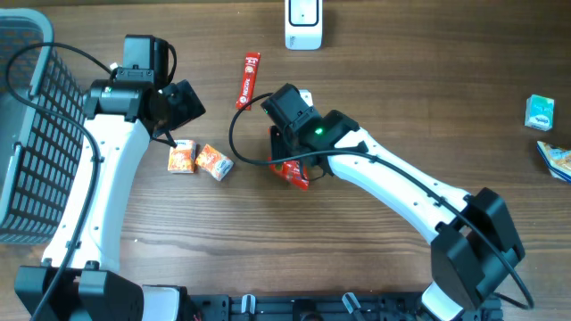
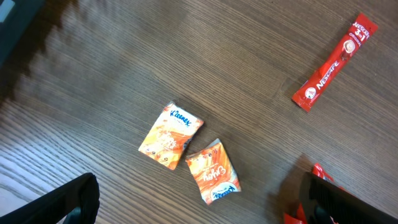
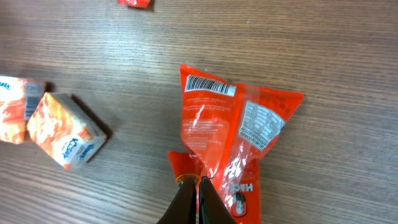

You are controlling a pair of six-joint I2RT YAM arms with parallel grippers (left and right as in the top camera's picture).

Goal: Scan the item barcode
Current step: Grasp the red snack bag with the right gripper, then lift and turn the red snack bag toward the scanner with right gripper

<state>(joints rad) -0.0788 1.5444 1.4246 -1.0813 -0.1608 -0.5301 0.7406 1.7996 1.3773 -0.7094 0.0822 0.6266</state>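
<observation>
Near the middle of the tabletop (image 1: 375,80) lies the red snack packet (image 3: 230,124), flat on the wood grain. Its barcode (image 3: 210,85) faces up, on a white strip at the end of the packet away from the right fingers (image 3: 186,205). Those fingers are clenched together above the opposite end of the packet, holding nothing between them. A white nutrition panel shows beside the barcode through the glossy wrap.

Toward the left edge, the left fingers (image 2: 71,199) are spread wide apart and hold nothing. Two orange tissue packs sit side by side on the wood, apart from those fingers. The one marked Kleenex (image 2: 171,135) lies closer to the left edge. The second orange pack (image 2: 213,171) touches or nearly touches its corner, on the side toward the red packet.

A red Nescafe stick (image 1: 247,80) lies slantwise between the packet and the far edge. At the far edge itself stands a white device (image 1: 303,24). A dark wire basket (image 1: 27,134) occupies the left edge. Near the right edge rests a small green pack (image 1: 539,112), with a blue-and-white packet (image 1: 555,159) just beside it, partly cut off by the frame.
</observation>
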